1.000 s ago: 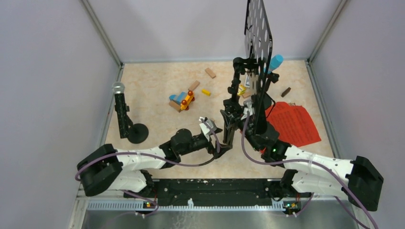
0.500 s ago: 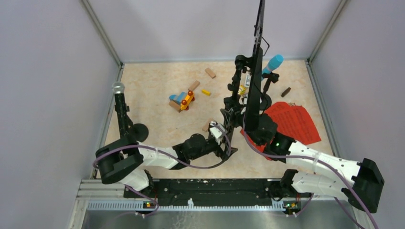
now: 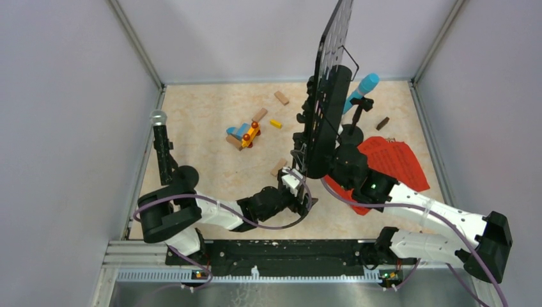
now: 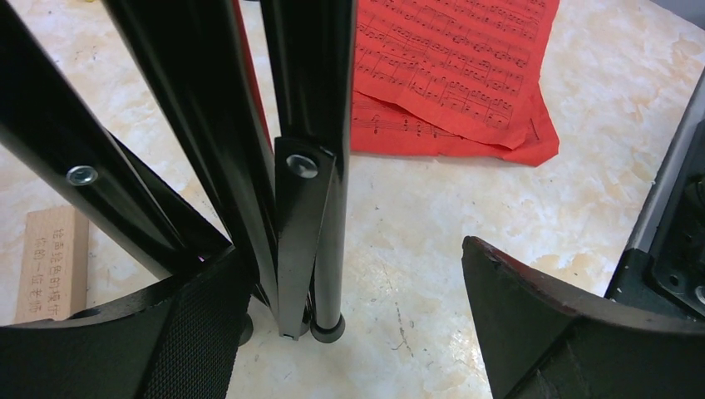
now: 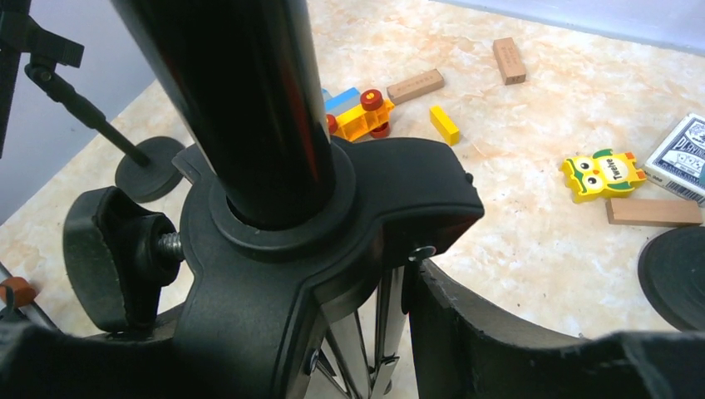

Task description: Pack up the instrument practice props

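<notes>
The black hole-punched music stand (image 3: 335,45) stands upright, tilted a little, right of centre. My right gripper (image 3: 342,167) is shut on the leg hub (image 5: 316,249) below its pole (image 5: 241,100). My left gripper (image 4: 349,332) is open around the folded tripod legs (image 4: 308,208), which stand on the floor close to the left finger (image 4: 191,332). Red sheet-music pages (image 3: 396,163) lie to the right. The blue microphone (image 3: 367,84) sits on its round-based holder (image 3: 351,135). The black silver-headed microphone (image 3: 160,131) leans on its holder (image 3: 185,176) at the left.
A colourful toy vehicle (image 3: 245,133) and small wooden blocks (image 3: 281,97) lie mid-table, with another block (image 4: 54,262) beside the legs. A yellow owl toy (image 5: 603,173) and a card box (image 5: 682,154) lie behind the stand. Walls close the table on three sides.
The stand's desk has swung round and leans the other way. My left arm has moved down, bringing its open fingers round the tripod legs. The right gripper keeps its hold.
</notes>
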Robot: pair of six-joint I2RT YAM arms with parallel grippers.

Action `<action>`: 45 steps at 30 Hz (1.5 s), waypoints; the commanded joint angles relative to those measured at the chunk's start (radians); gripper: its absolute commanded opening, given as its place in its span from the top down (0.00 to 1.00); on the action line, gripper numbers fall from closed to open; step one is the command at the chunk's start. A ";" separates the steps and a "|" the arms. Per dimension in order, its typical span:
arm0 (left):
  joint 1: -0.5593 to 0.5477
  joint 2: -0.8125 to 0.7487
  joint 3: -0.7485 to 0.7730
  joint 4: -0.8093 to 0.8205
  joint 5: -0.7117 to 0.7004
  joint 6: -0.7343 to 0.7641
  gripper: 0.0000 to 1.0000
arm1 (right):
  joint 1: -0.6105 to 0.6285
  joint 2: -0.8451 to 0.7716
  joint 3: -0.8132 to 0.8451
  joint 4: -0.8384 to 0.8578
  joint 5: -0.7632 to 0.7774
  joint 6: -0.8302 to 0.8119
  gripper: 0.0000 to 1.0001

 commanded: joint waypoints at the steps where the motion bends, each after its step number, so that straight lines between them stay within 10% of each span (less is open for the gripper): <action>1: 0.026 0.029 0.034 0.025 -0.147 0.012 0.03 | 0.046 -0.043 0.158 0.152 -0.254 0.192 1.00; 26: -0.250 -0.409 -0.242 -0.003 -0.180 -0.029 0.01 | 0.084 -0.064 0.019 0.286 -0.099 -0.143 1.00; 45: -0.265 -0.411 -0.271 0.027 -0.130 -0.016 0.01 | 0.274 -0.083 -0.322 0.926 0.026 -0.521 1.00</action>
